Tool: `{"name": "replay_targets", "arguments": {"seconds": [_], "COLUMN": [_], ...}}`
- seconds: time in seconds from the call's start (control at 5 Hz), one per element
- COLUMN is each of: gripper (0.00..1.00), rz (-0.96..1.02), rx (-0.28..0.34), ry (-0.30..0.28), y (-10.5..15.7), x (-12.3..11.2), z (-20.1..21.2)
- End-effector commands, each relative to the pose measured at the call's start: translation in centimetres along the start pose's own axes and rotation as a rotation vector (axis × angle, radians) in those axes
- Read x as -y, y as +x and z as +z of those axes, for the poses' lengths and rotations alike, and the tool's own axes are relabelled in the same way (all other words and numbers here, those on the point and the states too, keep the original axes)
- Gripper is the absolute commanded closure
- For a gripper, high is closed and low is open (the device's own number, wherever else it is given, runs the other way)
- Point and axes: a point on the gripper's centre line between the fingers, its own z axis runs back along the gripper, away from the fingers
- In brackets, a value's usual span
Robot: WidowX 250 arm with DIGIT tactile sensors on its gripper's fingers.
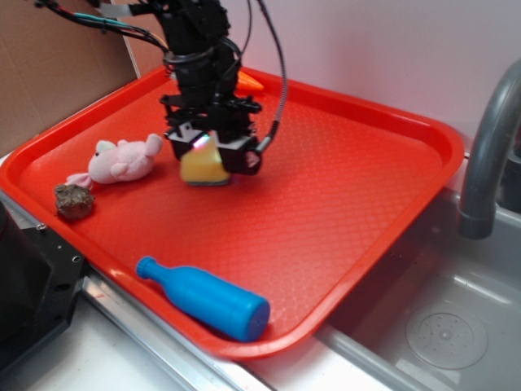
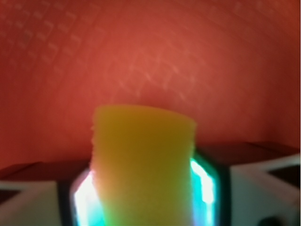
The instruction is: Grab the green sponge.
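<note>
Looking at the edges: I see a red tray (image 1: 383, 204) with a raised rolled rim; its near corner overhangs a grey sink basin (image 1: 440, 326), and a grey faucet (image 1: 480, 163) rises just past its right rim.
Open room: the right half and middle of the tray floor lie bare from my view; the left side is the crowded one.
Clutter left: a pink plush animal (image 1: 122, 160) lies near the left rim, with a brown lumpy rock-like piece (image 1: 74, 200) just in front of it.
Clutter front: a blue plastic bottle (image 1: 205, 298) lies on its side along the near rim, smooth and glossy.
Clutter back: an orange toy carrot (image 1: 251, 81) peeks out behind the arm by the far rim.
Tray texture: fine diamond-grid embossing, shiny plastic.
Green sponge (image 1: 204, 167): yellow porous foam with softly curved sides; it sits left of tray centre, right of the plush, under my arm. I cannot tell whether it touches the tray.
End effector (image 1: 213, 148): clamped on the green sponge (image 2: 143, 165); in the wrist view the foam fills the gap between both fingers, lit white-green at either side.
Arm pose: black arm coming down near vertical from the top, cables trailing off to its right.
</note>
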Motion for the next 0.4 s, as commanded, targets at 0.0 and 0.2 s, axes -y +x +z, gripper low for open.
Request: {"name": "replay_targets", "arguments": {"seconds": [0.0,0.2], "gripper": [1.0,1.0], "rz": [-0.141,-0.166], "rx": [0.002,0.133], "ry": [0.02,0.01], "y": [-0.4,-1.2], "x": [-0.7,-0.7], "z": [7.8,12.8]}}
